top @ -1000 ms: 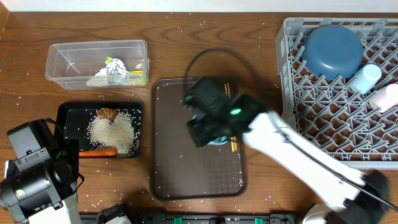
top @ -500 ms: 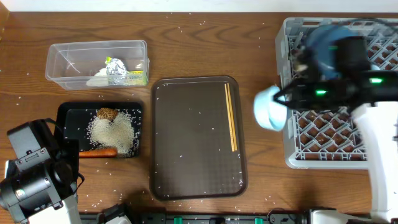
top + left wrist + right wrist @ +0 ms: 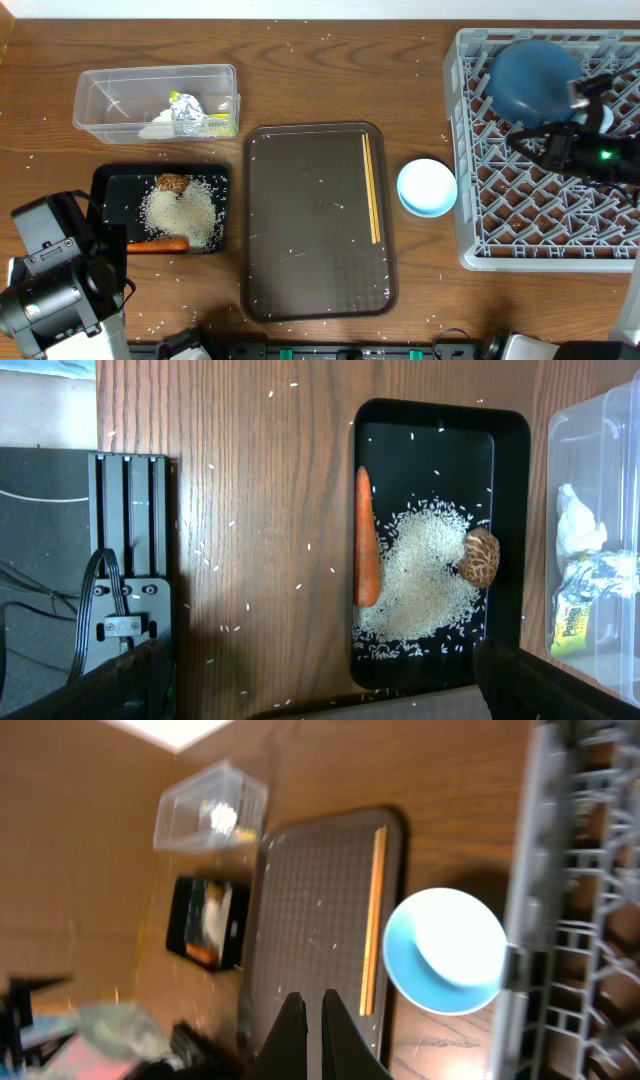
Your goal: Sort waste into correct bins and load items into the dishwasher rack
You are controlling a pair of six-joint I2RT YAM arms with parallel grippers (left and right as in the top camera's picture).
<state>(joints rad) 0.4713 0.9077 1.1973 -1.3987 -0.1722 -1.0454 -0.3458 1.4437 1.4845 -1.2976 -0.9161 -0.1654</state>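
A light-blue cup rests on the table between the brown serving tray and the dishwasher rack. My right gripper is shut and holds nothing; its arm hangs over the rack. A dark-blue dish lies in the rack's far corner. Wooden chopsticks lie on the serving tray. The black tray holds rice, a carrot and a brown lump. My left gripper is wide open near it.
The clear tub at the back left holds a foil ball, a tissue and a yellow-green packet. The brown serving tray fills the table's middle. Rice grains are scattered on the wood. The left arm's base stands front left.
The right arm swung from the serving tray to the rack with the light-blue cup. The cup now sits on the table beside the rack, out of the gripper. The left arm stayed still.
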